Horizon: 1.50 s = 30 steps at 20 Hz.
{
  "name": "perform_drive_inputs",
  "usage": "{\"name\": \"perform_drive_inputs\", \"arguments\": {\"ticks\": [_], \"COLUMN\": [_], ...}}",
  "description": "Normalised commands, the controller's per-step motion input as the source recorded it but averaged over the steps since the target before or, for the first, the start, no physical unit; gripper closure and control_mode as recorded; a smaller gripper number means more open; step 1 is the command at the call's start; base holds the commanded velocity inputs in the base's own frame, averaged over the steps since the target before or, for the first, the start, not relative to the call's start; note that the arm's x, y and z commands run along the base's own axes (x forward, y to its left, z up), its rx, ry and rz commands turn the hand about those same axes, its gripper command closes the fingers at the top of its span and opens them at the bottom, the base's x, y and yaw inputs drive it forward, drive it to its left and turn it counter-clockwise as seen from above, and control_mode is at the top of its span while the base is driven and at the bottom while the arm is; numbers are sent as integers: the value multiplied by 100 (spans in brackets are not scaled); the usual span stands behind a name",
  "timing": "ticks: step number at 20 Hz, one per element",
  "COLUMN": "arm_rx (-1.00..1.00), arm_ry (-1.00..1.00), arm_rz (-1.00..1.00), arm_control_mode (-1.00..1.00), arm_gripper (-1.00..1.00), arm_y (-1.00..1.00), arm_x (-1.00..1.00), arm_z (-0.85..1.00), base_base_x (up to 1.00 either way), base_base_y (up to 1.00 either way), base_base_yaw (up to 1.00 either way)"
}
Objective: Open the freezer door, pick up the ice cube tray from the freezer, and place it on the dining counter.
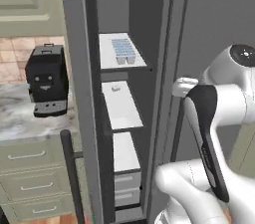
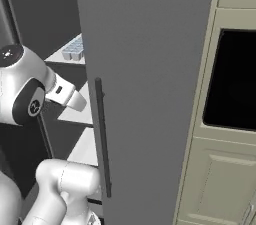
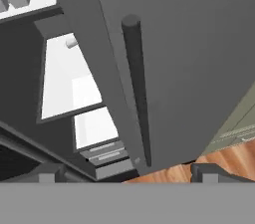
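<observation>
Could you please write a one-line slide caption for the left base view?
Freezer door swung open, ice cube tray on the top shelf, coffee machine on the counter.

Sage-green cabinets [image 1: 30, 168], marble worktop [image 1: 15, 118], black coffee machine [image 1: 46, 79], possibly an oven [image 2: 232, 76], wood floor [image 3: 209, 156].

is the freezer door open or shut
Open: the freezer door is swung wide, exposing the white shelves and the ice cube tray on the top one.

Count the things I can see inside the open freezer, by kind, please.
Flat white shelves: 3
Pale-blue and white ice cube tray: 1
Small white item on the middle shelf: 1
Grey bottom drawers: 2
Total: 7
</observation>
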Motion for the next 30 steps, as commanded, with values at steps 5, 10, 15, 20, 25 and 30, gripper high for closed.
{"name": "perform_drive_inputs", "arguments": {"ticks": [5, 10, 15, 20, 25, 30], "arm_rx": [0, 0, 0, 0, 0, 30], "arm_ry": [0, 0, 0, 0, 1, -2], "arm_rz": [0, 0, 0, 0, 0, -15], "arm_control_mode": [100, 100, 100, 100, -100, -100], "arm_gripper": [-100, -100, -100, -100, -100, -100], "arm_y": [0, 0, 0, 0, 0, -19], "arm_x": [0, 0, 0, 0, -3, -52], "arm_z": [0, 0, 0, 0, -5, 13], "base_base_x": [20, 56, 70, 58, 0, 0], "base_base_y": [75, 28, 0, 0, 0, 0], "base_base_yaw": [0, 0, 0, 0, 0, 0]}}
